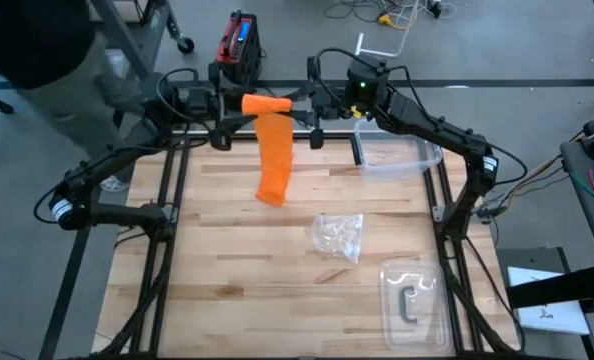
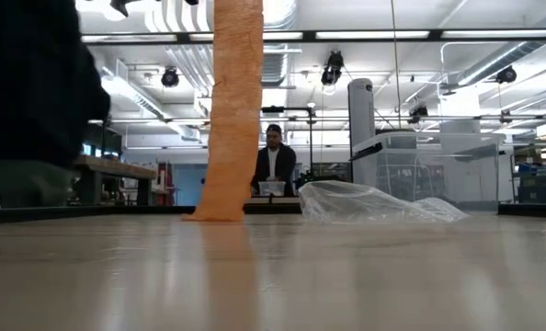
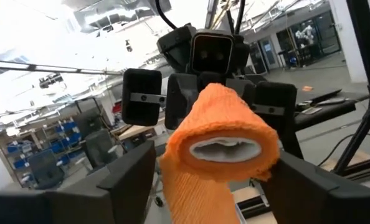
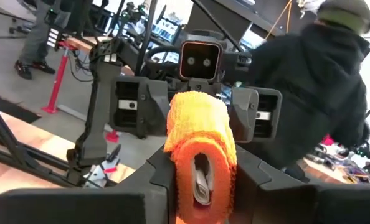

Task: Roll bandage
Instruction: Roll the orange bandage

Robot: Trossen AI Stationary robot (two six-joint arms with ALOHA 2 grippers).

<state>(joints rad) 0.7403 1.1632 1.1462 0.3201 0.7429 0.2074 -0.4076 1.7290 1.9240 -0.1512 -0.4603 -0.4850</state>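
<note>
The bandage (image 1: 273, 140) is held in the air above the far edge of the desk (image 1: 277, 290), between the two arms. Its upper end forms a partly wound orange roll (image 1: 262, 103), and the unrolled remainder hangs down as a flat band whose lower end rests on the desk surface, as the low view (image 2: 227, 119) confirms.

The left pincer (image 1: 235, 104) is positioned at the left end of the roll. In the left wrist view, its two dark fingers (image 3: 126, 177) stand spread on either side of the roll (image 3: 225, 134) with visible gaps, so this pincer is released and not gripping.

The right pincer (image 1: 299, 102) is positioned at the right end of the roll, facing the left pincer. In the right wrist view, its fingers (image 4: 157, 177) press against both sides of the roll (image 4: 200, 140), so this pincer is clenched on the bandage.

A crumpled clear plastic wrapper (image 1: 339, 236) lies on the desk, well apart from the hanging band. A clear plastic tray (image 1: 397, 158) sits near the right arm, and a second clear container (image 1: 414, 300) lies at the near right corner.

A person in dark clothing (image 4: 316, 93) stands beside the left side of the desk.
</note>
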